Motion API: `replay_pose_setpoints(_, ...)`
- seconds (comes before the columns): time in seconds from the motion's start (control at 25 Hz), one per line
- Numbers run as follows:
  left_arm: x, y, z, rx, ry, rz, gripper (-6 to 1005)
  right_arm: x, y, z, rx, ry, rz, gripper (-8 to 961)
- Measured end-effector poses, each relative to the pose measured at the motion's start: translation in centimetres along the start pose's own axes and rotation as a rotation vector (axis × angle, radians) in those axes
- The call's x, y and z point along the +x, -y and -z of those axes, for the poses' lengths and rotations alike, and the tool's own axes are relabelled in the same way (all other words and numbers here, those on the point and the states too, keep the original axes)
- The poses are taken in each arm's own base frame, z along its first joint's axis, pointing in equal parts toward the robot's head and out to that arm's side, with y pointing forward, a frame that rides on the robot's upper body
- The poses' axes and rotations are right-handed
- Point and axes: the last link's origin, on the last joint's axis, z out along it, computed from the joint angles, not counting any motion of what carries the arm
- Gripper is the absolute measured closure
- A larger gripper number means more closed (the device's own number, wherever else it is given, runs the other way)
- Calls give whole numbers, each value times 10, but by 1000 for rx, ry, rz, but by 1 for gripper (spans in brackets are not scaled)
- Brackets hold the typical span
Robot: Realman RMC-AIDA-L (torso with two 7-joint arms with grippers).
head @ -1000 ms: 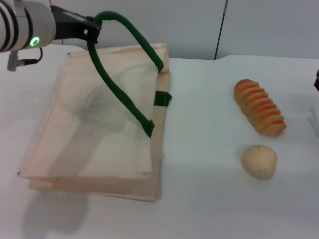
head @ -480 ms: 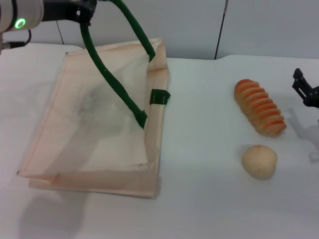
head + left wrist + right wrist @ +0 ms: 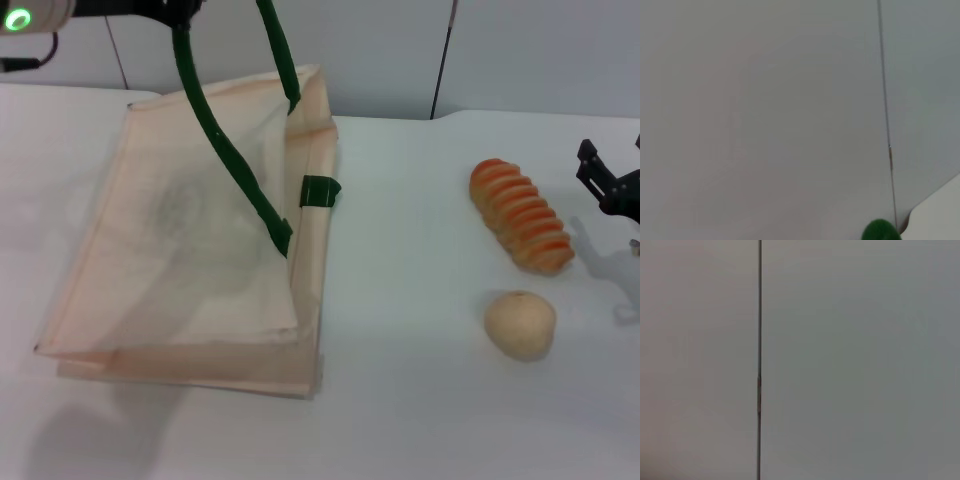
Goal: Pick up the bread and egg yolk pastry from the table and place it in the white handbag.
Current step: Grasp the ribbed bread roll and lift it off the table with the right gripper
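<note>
meanwhile left end effector (image 3: 175, 12) lifts white handbag (image 3: 190, 240) handle (image 3: 225, 150).

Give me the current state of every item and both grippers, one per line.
white handbag: lying on the table, upper panel lifted by its green handle.
bread: on the table, untouched.
egg yolk pastry: on the table, nearer the robot than the bread.
left gripper: raised, holding the handle.
right gripper: open, beside the bread.
</note>
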Motion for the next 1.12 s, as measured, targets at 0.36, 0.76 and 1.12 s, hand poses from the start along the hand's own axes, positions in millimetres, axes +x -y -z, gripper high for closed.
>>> replay_pose_setpoints(0.36, 15, 6, 27, -53, -45, -37, 886, 3, -2, -2, -18, -30, -3, 181)
replay_pose_setpoints(0.76, 20, 13, 39, -49, -46, -72, 886, 4, -2, -3, -45, -46, -12, 179)
replay_pose_setpoints(1.12, 28, 15, 46, -42, -56, -102, 886, 0, -13, -5, -142, -39, 3, 177)
